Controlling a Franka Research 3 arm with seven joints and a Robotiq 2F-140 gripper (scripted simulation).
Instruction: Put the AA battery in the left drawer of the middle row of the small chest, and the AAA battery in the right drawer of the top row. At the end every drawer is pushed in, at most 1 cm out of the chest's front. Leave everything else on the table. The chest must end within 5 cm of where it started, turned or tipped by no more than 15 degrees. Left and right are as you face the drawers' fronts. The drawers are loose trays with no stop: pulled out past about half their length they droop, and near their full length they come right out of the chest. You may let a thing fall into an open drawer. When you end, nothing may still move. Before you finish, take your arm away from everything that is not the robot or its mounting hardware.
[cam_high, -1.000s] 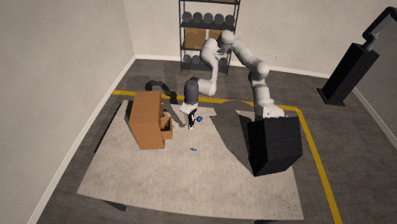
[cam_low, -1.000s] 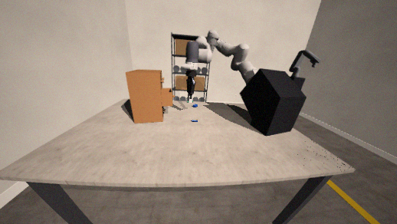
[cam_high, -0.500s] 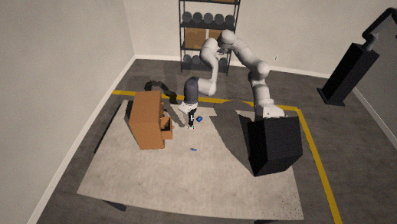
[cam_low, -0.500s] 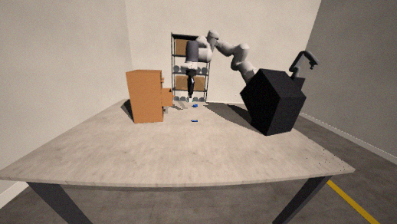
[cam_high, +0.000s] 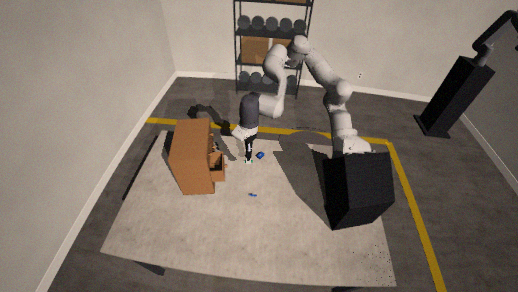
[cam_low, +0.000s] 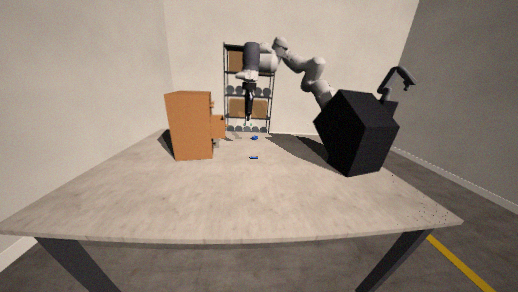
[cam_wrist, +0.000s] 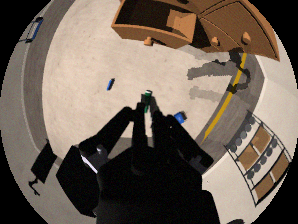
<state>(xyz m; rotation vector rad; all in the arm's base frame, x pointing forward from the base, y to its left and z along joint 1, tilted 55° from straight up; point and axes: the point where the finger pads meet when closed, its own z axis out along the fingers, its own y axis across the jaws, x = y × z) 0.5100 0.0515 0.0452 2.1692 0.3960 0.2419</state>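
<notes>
My gripper (cam_high: 249, 158) (cam_low: 248, 120) (cam_wrist: 146, 100) points down and is shut on a small green-and-white battery (cam_high: 249, 161) (cam_wrist: 147, 97). The battery is above the table, to the right of the chest in the top and exterior views; I cannot tell its size class. The orange-brown chest (cam_high: 192, 155) (cam_low: 190, 125) stands upright. Its left drawer of the middle row (cam_high: 218, 174) (cam_low: 218, 127) (cam_wrist: 137, 33) is pulled partly out; the part of its inside that shows holds nothing visible. A thin blue battery-like piece (cam_high: 252, 195) (cam_low: 254, 157) (cam_wrist: 110, 84) lies on the table.
A chunkier blue object (cam_high: 260, 155) (cam_low: 255, 137) (cam_wrist: 180, 118) lies on the table near the gripper. A large black block (cam_high: 357, 185) (cam_low: 355, 135) stands at the right by the arm's base. Small knobs (cam_wrist: 215, 41) (cam_wrist: 246, 37) stick out from other drawer fronts.
</notes>
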